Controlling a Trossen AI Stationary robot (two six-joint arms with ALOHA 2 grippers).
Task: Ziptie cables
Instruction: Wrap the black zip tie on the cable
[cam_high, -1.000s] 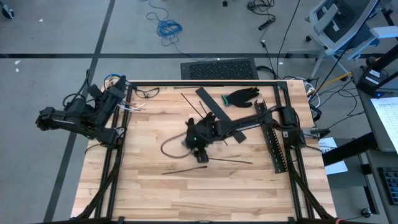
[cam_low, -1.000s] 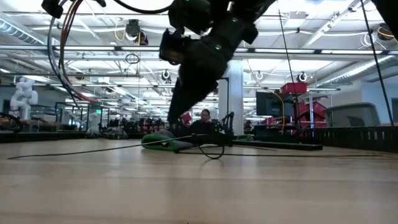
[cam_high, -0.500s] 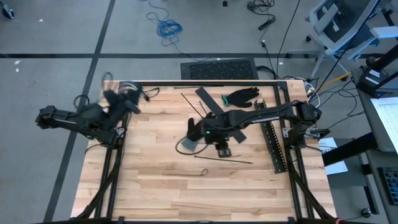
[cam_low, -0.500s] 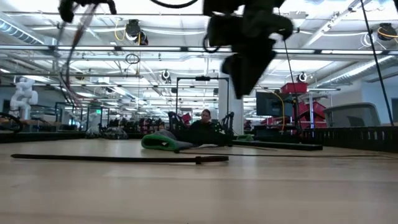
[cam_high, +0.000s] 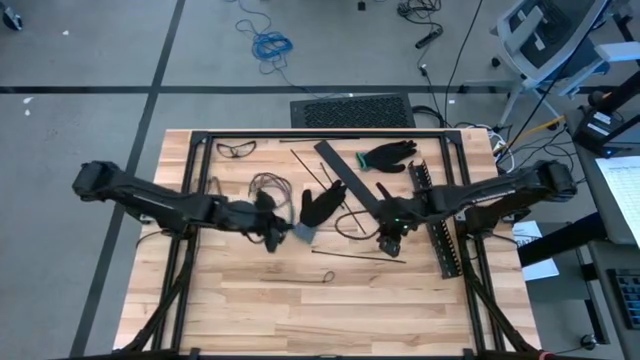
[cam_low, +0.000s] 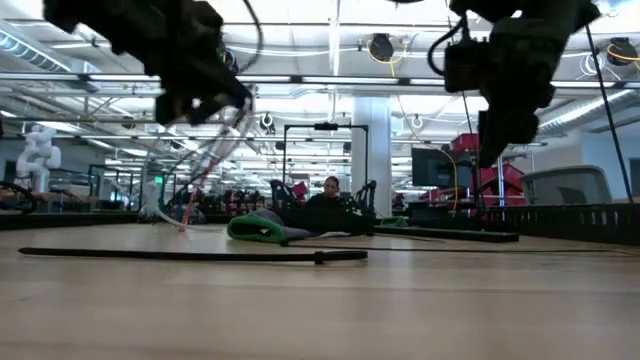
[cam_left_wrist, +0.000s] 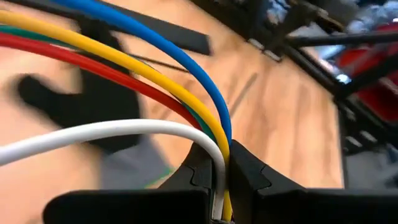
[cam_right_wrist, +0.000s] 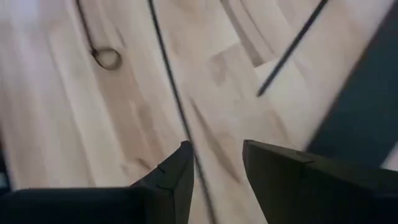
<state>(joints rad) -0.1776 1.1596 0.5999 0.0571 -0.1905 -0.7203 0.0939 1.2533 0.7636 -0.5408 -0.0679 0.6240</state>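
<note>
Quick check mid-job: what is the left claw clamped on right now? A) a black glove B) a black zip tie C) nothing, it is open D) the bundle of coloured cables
D: in the left wrist view the left claw is shut on the cables, with blue, yellow, red and white wires running out from between its fingers.

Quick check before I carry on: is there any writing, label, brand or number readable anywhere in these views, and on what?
No text can be read in any view.
Black slotted strip: no markings visible.
Black gloves: no logo can be made out.
Cables in the left gripper: plain coloured jackets, no print.
Room behind the table in the low view: any signs there are too small to read.
</note>
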